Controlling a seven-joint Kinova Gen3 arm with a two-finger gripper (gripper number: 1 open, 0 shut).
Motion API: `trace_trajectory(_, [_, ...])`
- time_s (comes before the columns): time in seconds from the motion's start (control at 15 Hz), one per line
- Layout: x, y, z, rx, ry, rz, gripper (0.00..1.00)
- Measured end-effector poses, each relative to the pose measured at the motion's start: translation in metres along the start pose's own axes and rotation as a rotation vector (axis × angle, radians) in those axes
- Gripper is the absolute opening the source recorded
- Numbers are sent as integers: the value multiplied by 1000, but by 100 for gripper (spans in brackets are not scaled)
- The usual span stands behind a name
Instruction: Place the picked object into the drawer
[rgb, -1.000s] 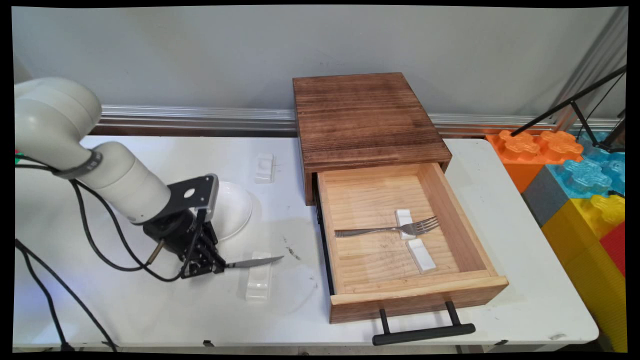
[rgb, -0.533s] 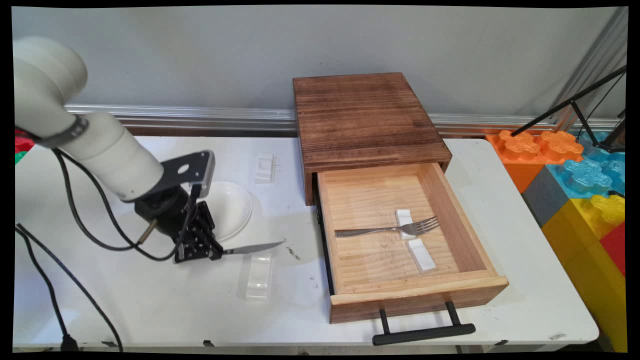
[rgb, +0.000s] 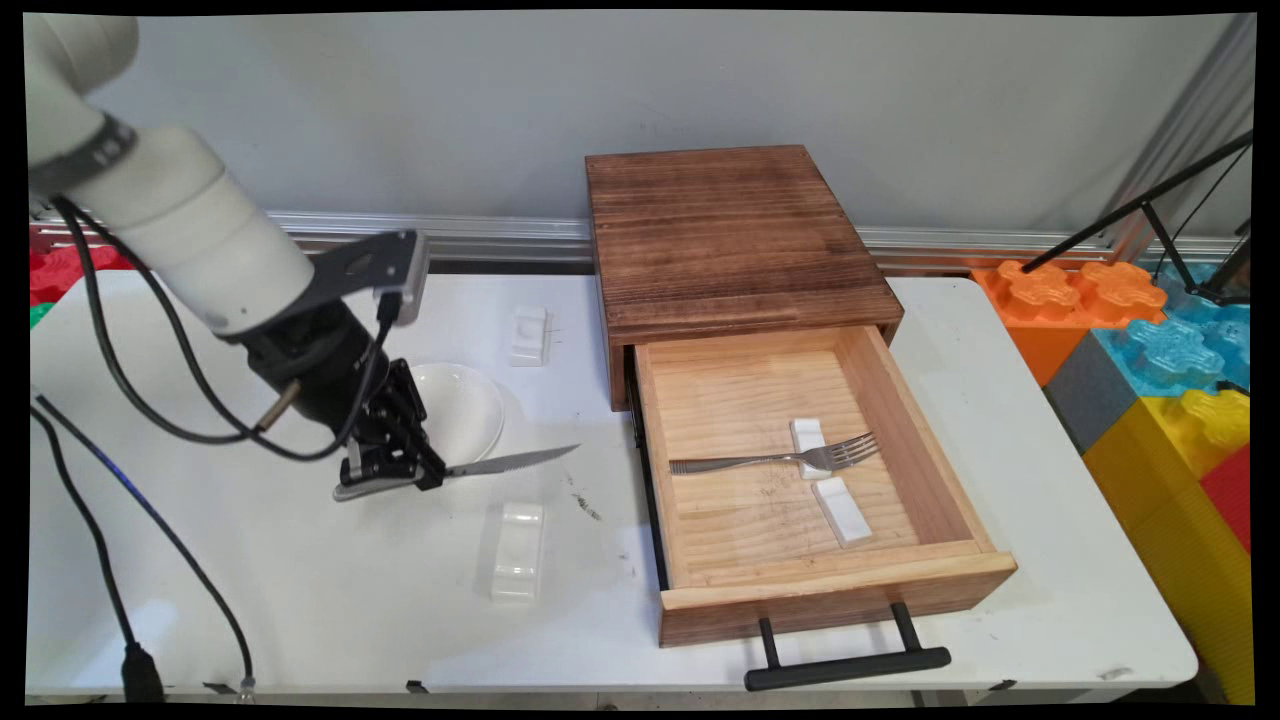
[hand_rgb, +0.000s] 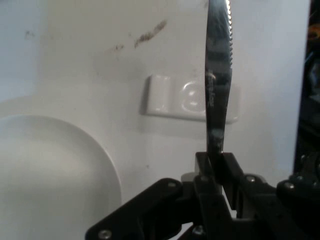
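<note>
Over the left half of the worktop (rgb: 300, 600), my gripper (rgb: 395, 468) hangs clear of the surface with its fingers clamped on the handle of a knife (rgb: 500, 462). Blade points right toward the drawer, roughly level, serrated edge visible in the hand view, where the knife (hand_rgb: 218, 90) rises straight up from between the fingers (hand_rgb: 204, 172).

White dish (rgb: 460, 412) sits on the worktop just behind the gripper, partly hidden by it. In the hand view it fills the lower left (hand_rgb: 50, 175).

White cutlery rest (rgb: 518, 550) lies on the worktop below and slightly right of the blade, not touching it. In the hand view the blade crosses in front of it (hand_rgb: 170, 97). Second rest (rgb: 529, 334) lies further back, near the wooden cabinet (rgb: 730, 235).

Drawer (rgb: 800, 560) of the cabinet is pulled open, black handle (rgb: 848, 668) toward the near edge. Inside: a fork (rgb: 780, 458) with its neck laid across a small white rest (rgb: 808, 438), tines to the right; another white rest (rgb: 842, 510) just beside it, nearer the drawer front.

Coloured foam blocks (rgb: 1170, 370) stand off the right end of the worktop.
</note>
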Motion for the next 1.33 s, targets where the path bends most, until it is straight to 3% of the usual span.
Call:
trace_trajectory(0.67, [54,14,-40,-61,35,-29,0])
trace_trajectory(1.07, [109,15,-30,-88,106,-18,0])
trace_trajectory(1.33, [146,15,-14,-102,125,2,0])
